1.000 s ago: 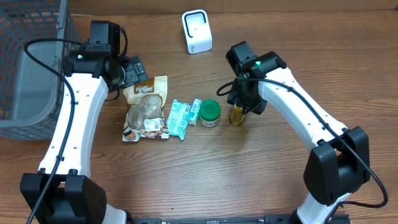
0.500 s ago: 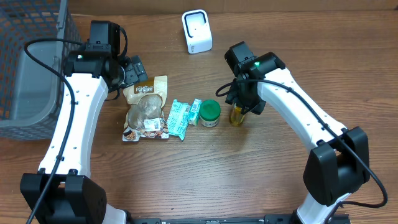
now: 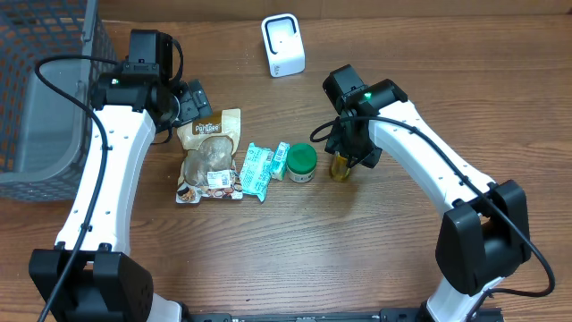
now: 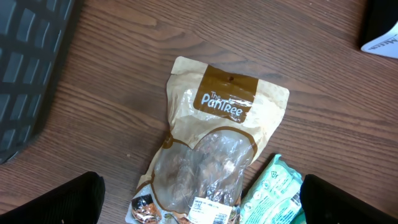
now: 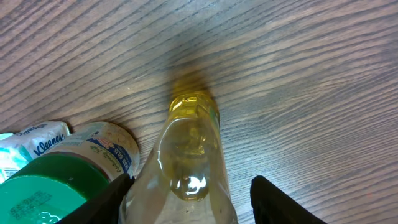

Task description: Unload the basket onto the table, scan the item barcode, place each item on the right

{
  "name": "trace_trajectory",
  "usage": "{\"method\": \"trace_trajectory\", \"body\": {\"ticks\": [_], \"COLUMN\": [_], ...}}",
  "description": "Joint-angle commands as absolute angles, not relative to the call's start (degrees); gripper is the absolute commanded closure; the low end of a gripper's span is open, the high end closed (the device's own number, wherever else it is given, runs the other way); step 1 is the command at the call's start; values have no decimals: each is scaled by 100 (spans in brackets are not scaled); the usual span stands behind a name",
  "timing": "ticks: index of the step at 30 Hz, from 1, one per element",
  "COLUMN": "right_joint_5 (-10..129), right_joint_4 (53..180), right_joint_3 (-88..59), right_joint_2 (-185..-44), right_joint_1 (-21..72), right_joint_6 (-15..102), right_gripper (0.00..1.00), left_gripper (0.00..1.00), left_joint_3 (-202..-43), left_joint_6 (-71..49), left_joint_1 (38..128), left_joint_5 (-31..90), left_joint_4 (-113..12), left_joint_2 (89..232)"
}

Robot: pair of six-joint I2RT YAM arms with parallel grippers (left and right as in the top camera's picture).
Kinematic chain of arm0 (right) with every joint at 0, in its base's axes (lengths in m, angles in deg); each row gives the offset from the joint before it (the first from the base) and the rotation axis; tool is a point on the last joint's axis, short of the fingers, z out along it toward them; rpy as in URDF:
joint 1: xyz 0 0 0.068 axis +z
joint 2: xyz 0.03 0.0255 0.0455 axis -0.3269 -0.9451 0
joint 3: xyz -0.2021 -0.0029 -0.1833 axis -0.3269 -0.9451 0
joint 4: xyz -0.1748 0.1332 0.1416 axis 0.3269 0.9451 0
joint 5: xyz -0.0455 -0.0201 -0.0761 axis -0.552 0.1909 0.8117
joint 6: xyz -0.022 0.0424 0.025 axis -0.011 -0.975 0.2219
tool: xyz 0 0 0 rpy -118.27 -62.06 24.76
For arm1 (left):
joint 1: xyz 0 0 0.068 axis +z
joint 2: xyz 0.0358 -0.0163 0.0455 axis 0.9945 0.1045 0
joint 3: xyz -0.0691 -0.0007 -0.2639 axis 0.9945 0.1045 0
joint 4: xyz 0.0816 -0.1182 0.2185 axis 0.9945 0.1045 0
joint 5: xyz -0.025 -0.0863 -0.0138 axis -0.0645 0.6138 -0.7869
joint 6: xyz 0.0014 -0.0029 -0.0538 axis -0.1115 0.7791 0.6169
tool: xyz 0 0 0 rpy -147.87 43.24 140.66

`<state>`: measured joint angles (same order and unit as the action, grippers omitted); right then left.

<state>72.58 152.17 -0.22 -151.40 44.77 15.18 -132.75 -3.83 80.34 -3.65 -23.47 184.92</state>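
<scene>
Right gripper (image 5: pixel 189 199) straddles a clear plastic bottle (image 5: pixel 194 143) of yellow liquid, jaws half spread and not clamped, with a gap showing beside one finger. The bottle stands upright on the wood-grain table (image 3: pixel 268 259), at 3 o'clock from a green-lidded jar (image 3: pixel 301 163). Left gripper (image 4: pixel 199 204) gapes wide, empty, above a glossy snack pouch (image 4: pixel 211 155).
</scene>
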Motion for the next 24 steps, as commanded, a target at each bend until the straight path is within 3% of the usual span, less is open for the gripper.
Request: {"method": "trace_trajectory", "body": {"ticks": [1, 24], "right_joint_5": [7319, 7182], "right_joint_4": [15180, 15427], "right_joint_3": [-35, 182], "right_joint_2": [-15147, -15142], "right_joint_1": [4473, 4405], "right_joint_6": [1500, 1522], "right_gripper": [43, 67], "left_gripper": [0, 0], "left_joint_3": [-13345, -13345], "left_joint_6": [-401, -401], "left_joint_1": [8023, 8023], "left_joint_5": [-403, -403], "left_joint_4": [-2347, -2347], "left_joint_2": [18459, 18459]}}
